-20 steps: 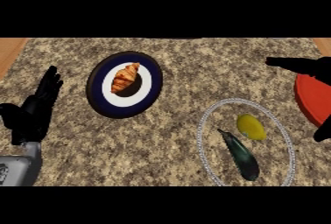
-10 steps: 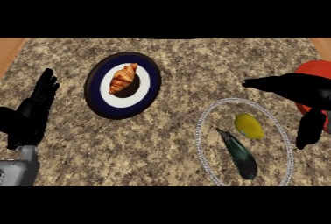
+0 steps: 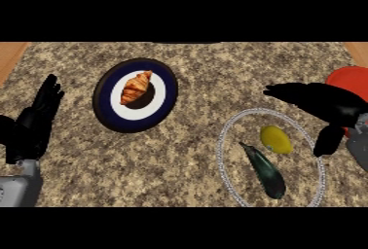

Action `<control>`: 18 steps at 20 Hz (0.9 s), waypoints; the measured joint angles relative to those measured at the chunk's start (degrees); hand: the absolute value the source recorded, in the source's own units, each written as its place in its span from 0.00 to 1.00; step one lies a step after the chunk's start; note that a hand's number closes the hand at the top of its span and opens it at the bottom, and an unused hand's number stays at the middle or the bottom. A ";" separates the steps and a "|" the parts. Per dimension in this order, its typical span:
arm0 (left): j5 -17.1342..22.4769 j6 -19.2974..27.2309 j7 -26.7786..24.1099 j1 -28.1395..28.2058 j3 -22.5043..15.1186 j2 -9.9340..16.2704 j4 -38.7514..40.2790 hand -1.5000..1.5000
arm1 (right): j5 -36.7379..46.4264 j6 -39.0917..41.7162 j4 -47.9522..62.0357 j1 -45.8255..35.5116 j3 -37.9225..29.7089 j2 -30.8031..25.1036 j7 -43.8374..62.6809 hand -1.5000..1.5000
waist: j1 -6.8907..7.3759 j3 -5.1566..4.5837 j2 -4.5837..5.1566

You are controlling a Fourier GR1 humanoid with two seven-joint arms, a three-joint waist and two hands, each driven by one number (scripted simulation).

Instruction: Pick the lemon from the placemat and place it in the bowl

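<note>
Lemon (image 3: 276, 139) not grabbed yet, on placemat (image 3: 229, 160) near counter's right edge; right hand (image 3: 327, 104) spread above it; bowl (image 3: 351, 80) waiting.

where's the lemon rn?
Head view, lower right: the lemon lies on the placemat, beside the eggplant, just left of the right hand.

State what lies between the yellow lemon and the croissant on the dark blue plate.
In the head view, only bare speckled stone counter and placemat rim separate yellow lemon from croissant.
</note>
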 measured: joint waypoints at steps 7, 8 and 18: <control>-1.38 -1.26 0.61 0.66 1.19 -1.06 -1.38 0.50 | 5.21 0.23 -1.10 4.94 -0.85 3.30 -1.15 0.00 | -0.19 -0.01 -0.07; -1.21 -1.90 0.39 0.58 1.56 -1.04 -1.07 0.50 | 6.32 -0.11 -0.56 5.54 -0.67 3.72 -1.52 0.00 | -0.18 -0.01 -0.06; -3.57 -3.39 -0.43 0.69 3.53 -3.17 -0.54 0.50 | 14.49 -2.56 3.25 8.17 -2.86 9.20 -4.85 0.00 | -0.15 0.00 -0.04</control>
